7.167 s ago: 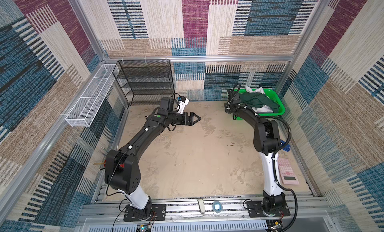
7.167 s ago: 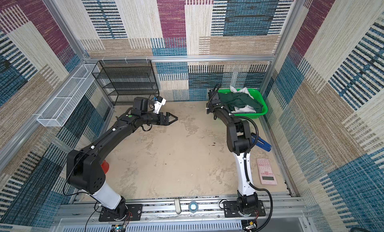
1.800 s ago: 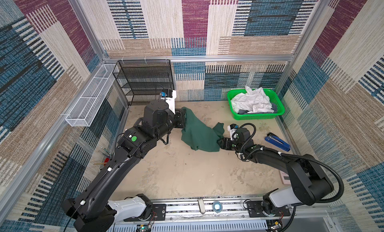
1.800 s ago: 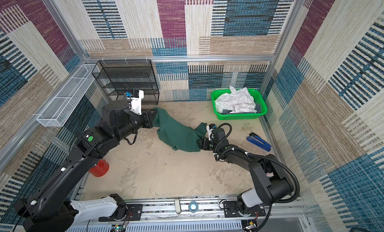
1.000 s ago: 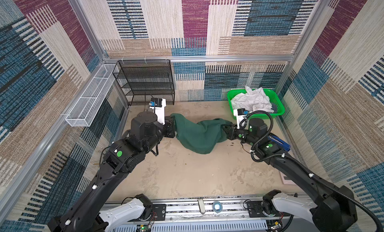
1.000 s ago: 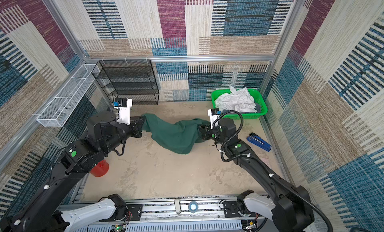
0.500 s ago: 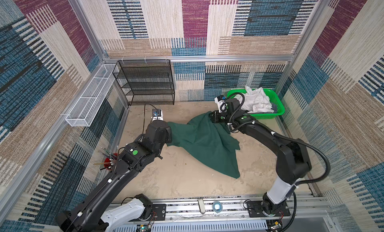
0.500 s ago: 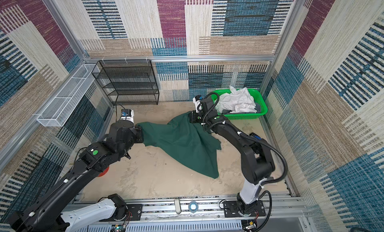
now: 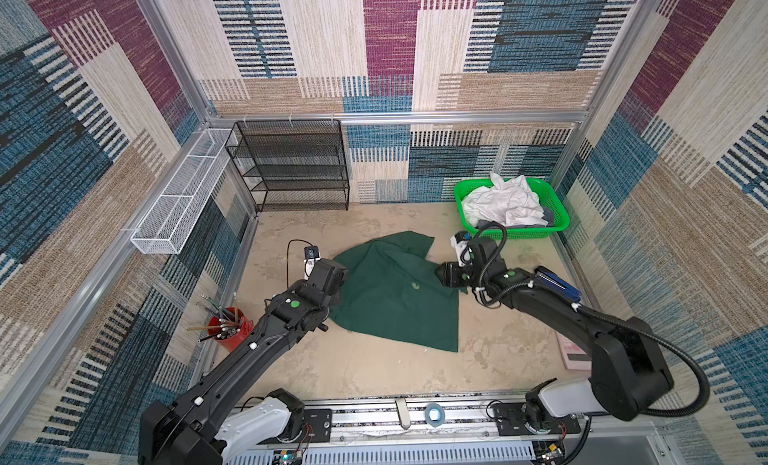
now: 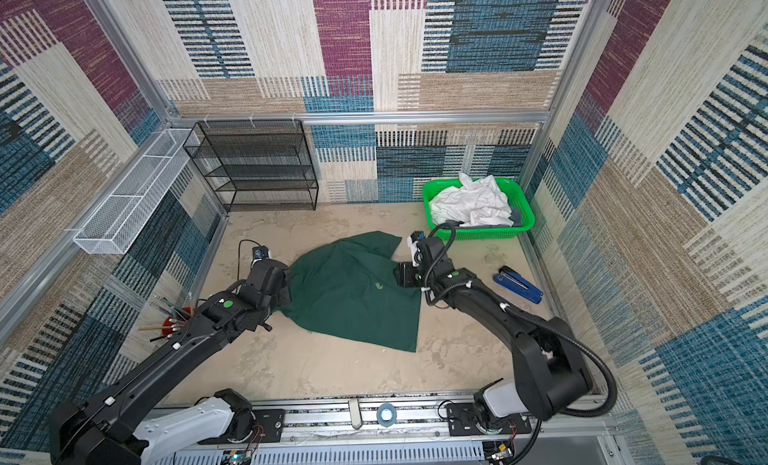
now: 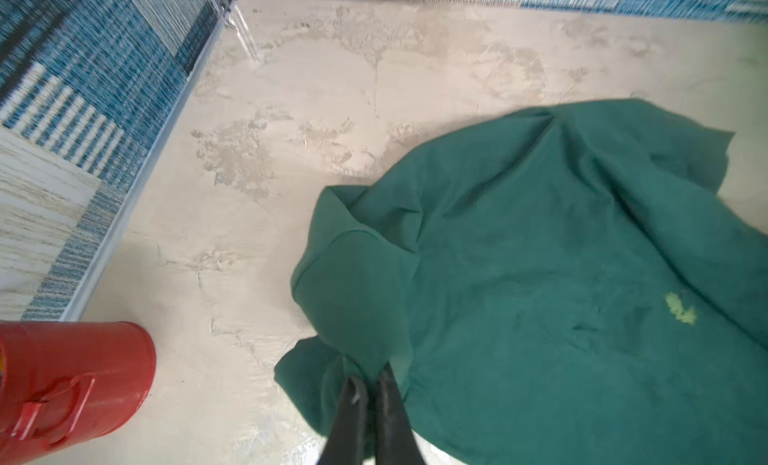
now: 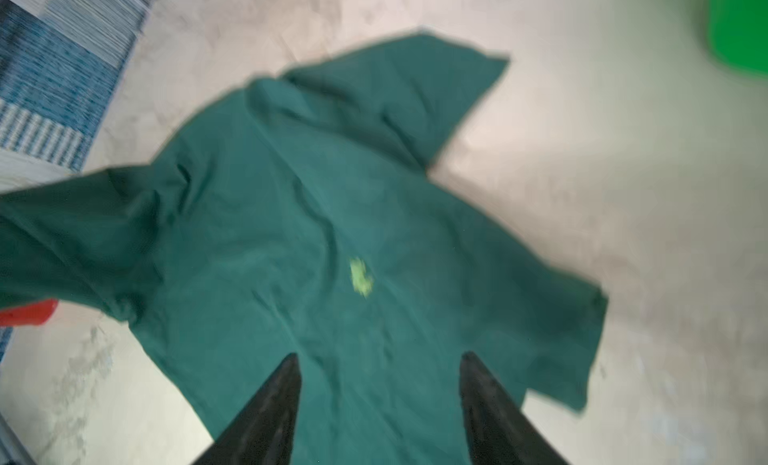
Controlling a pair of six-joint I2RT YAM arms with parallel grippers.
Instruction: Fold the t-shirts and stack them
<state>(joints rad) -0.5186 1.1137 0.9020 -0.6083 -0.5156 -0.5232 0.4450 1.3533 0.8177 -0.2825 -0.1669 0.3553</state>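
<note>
Freed from right hand (image 12: 379,356), green t-shirt (image 9: 395,300) lies pinched by left hand (image 11: 370,377).

No legible text; unreadable pale emblem (image 11: 680,308) on dark green t-shirt (image 9: 386,313)

Dark green t-shirt (image 9: 395,305) spread flat but rumpled, white t-shirts (image 9: 503,201) heaped in green basket (image 9: 528,233)

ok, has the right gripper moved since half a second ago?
Yes. In a top view the right gripper has pulled away from the corner of the green basket toward the front rail; its jaws now stand open over the dark green t-shirt.
</note>
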